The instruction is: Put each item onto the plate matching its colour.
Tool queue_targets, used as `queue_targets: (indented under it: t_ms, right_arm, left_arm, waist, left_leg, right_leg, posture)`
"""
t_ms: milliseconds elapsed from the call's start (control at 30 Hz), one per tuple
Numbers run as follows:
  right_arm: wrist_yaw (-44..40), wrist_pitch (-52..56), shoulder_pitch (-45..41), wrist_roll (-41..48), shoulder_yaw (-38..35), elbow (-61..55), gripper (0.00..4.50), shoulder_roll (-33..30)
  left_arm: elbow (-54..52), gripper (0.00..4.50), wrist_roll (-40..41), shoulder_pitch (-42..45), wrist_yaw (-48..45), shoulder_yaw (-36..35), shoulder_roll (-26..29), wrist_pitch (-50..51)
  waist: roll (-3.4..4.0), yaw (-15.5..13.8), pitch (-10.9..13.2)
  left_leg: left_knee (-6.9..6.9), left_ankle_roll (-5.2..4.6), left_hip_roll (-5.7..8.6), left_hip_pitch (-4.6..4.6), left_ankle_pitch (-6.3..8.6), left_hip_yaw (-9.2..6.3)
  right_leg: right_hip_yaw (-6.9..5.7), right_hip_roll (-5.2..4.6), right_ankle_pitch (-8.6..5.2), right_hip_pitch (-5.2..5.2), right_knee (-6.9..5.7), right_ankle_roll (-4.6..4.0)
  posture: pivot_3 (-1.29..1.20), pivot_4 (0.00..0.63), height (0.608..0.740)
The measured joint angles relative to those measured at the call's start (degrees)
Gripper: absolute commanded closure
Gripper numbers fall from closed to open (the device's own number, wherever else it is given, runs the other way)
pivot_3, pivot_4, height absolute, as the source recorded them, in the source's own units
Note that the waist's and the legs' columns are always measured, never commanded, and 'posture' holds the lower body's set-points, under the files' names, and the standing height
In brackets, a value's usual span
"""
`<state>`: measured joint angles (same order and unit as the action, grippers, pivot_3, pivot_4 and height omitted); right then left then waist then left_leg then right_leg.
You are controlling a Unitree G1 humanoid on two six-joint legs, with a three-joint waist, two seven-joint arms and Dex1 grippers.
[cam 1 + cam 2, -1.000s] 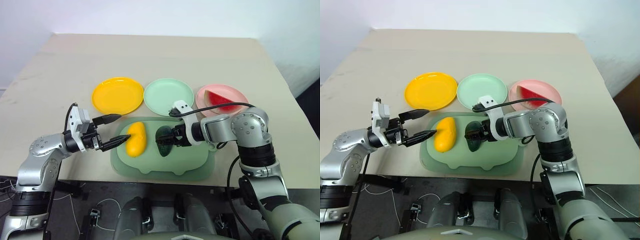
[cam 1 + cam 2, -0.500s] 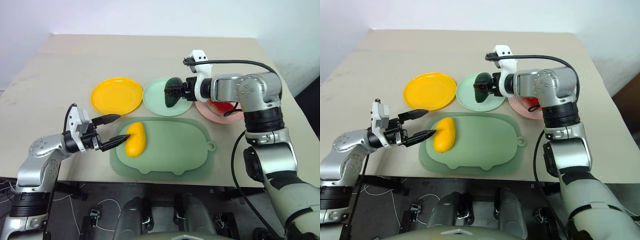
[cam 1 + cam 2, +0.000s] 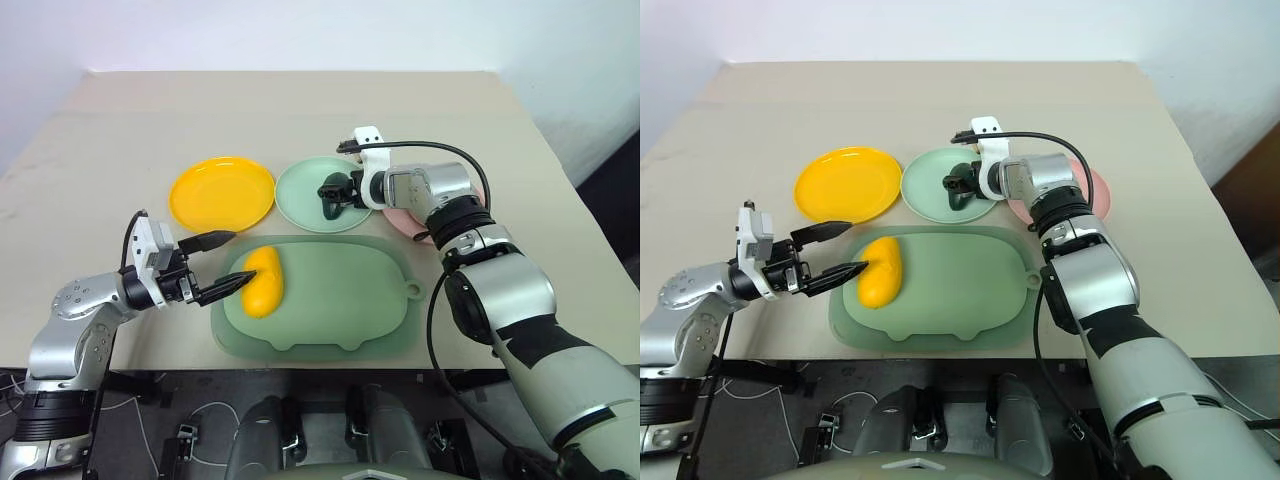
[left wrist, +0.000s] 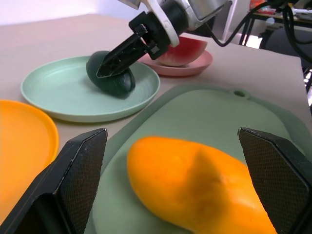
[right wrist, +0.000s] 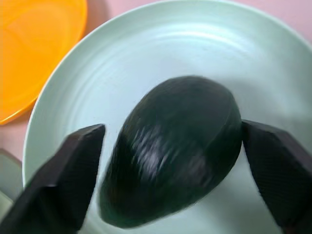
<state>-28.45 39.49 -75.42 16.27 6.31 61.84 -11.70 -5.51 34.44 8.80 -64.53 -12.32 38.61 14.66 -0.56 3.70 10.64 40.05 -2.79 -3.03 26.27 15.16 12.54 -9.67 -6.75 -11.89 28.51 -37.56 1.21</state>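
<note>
Nearest the robot, left gripper (image 3: 222,263) spread wide, level, fingertips flanking the far end of the mango (image 3: 262,281) on the tray (image 3: 350,310); mango's long axis runs near-to-far. Farther out, right gripper (image 3: 331,191) spread around the avocado (image 4: 111,73) on the green plate (image 3: 300,195). Watermelon (image 4: 178,48) sits on the pink plate (image 4: 195,66); yellow plate (image 3: 222,192) bare.

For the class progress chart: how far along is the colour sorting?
Done: watermelon wedge sits on the pink plate. In hand: avocado lies on the mint green plate, right gripper open around it. Left: mango on the tray, between the open left gripper's fingers; orange-yellow plate waits.
</note>
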Motion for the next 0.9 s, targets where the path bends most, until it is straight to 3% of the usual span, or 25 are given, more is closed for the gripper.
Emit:
queue_targets:
  t_ms: [200,300,367,600,733,900]
  right_arm:
    - [-1.4,-0.7,-0.8,-2.6,-1.3,0.3,0.02,-0.3]
    - [-3.6,2.1,-0.3,-2.6,-2.0,-6.0,0.02,-2.3]
    - [-5.3,4.9,1.5,-1.8,-2.8,-15.4,0.02,-4.2]
    - [-5.4,13.1,22.7,5.4,-6.9,-56.4,0.02,-6.3]
    - [-7.7,9.8,35.6,6.1,-4.3,-74.7,0.02,-10.7]
    - [-9.1,10.2,47.3,13.4,-5.4,-90.2,0.02,-10.6]
  left_arm:
    - [-0.3,0.00,0.0,-0.3,-0.2,-0.2,0.1,0.0]
    - [-0.6,0.00,0.0,-1.0,-0.2,-0.3,0.1,0.0]
    - [-0.8,0.00,0.0,-1.2,-0.1,-0.5,0.1,0.0]
    - [-1.8,0.00,0.5,-1.0,0.5,-0.8,0.2,0.2]
    - [-1.7,0.00,0.5,-0.5,0.8,-0.9,0.3,0.1]
    - [-1.4,0.00,0.5,-1.4,0.8,-1.2,0.2,0.0]
  waist:
    - [0.00,0.3,0.0]
    - [0.02,0.2,0.0]
    - [0.01,0.2,0.0]
    - [-0.02,-0.1,0.0]
    - [-0.02,-0.7,0.0]
    - [-0.02,-1.2,0.0]
  left_leg:
    - [0.01,0.10,0.00,-0.01,0.05,-0.02]
    - [0.02,0.07,0.00,0.01,0.03,-0.03]
    - [0.04,0.10,0.00,0.00,0.05,-0.08]
    - [0.05,0.14,0.00,-0.05,0.04,-0.14]
    - [0.02,0.16,0.01,-0.08,0.05,-0.13]
    - [0.03,0.19,-0.02,-0.15,0.03,-0.12]
  right_leg:
    - [0.00,-0.01,0.00,0.01,-0.06,0.00]
    - [0.02,-0.05,0.00,0.05,-0.09,0.00]
    - [0.02,-0.09,0.00,0.02,-0.08,0.00]
    - [0.01,-0.12,0.00,-0.02,-0.11,-0.01]
    - [0.01,-0.12,-0.01,-0.04,-0.07,-0.01]
    - [0.04,-0.11,-0.01,-0.07,-0.06,-0.03]
  posture:
    - [0.00,0.150,0.696]
    - [0.00,0.150,0.696]
    - [0.00,0.150,0.696]
    - [0.00,0.150,0.696]
    - [0.00,0.150,0.696]
    - [0.00,0.150,0.696]
